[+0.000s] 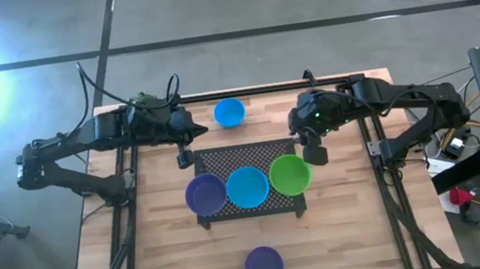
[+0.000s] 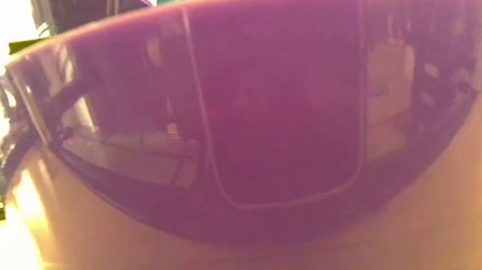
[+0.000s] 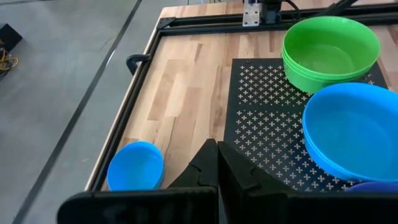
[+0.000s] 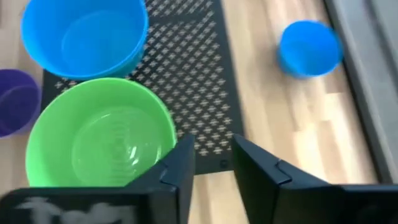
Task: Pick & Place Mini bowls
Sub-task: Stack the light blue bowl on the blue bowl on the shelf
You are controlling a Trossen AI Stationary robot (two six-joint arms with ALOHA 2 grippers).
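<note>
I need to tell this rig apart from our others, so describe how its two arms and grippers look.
Both arms are dark, slender and jointed, with black cables looping off near their wrists. The left gripper has two black, wedge-shaped fingers tapering to a point. The right gripper has two flat, black, angular fingers; a small green light glows on that arm's wrist housing. No other markings are readable.

Two dark, jointed arms, black cabling looping off each. Left hand (image 3: 217, 180): matte black wedge fingers. Right hand (image 4: 211, 168): same black, angular fingers, green light glowing near the wrist.

Harsh glare at the high view's upper left, washed-out low view, slight right-wrist blur
</note>
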